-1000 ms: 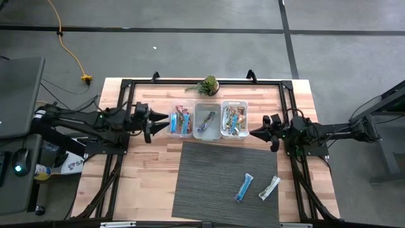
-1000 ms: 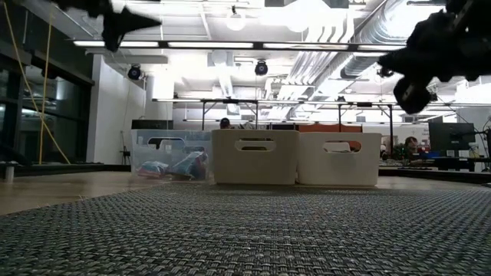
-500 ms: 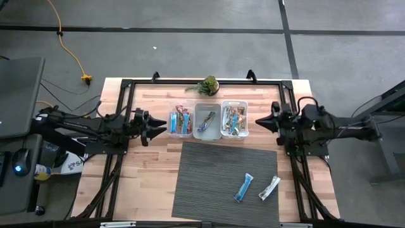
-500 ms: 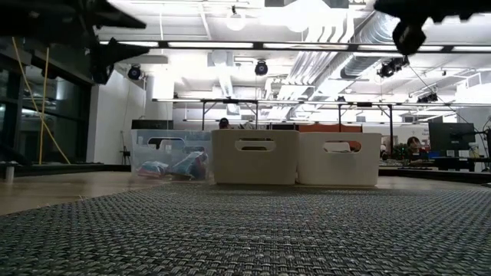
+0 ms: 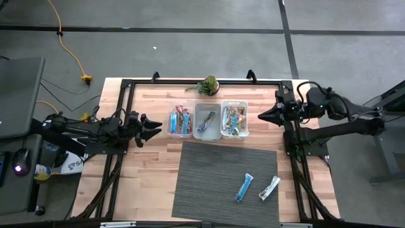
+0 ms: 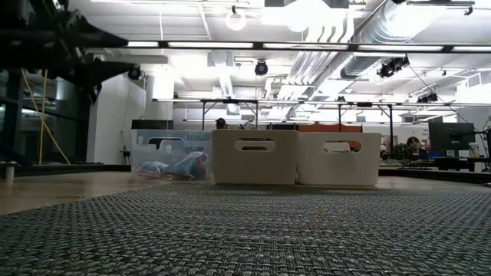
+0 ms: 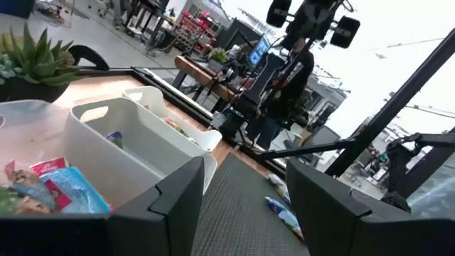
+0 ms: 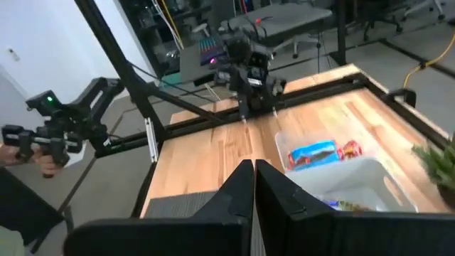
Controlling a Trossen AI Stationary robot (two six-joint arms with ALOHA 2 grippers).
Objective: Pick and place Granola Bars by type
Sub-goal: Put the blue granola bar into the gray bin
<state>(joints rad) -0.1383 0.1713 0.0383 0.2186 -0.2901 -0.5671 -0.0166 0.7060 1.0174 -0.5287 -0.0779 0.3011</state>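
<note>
Two Granola Bars, a blue one (image 5: 244, 187) and a white one (image 5: 269, 188), lay unsorted on the mat (image 5: 209, 177). We had pulled both arms back: left gripper (image 5: 154, 126) spread and empty, right gripper (image 5: 262, 116) pinched empty, so sorting looked paused.

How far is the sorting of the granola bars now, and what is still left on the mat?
Mostly done: the three bins already hold bars. Nothing is in hand: the left claw is open and empty beside the bins, and the right claw is shut on nothing at the table's right edge. Left to do: a blue bar and a white-silver bar lie on the grey mat.
</note>
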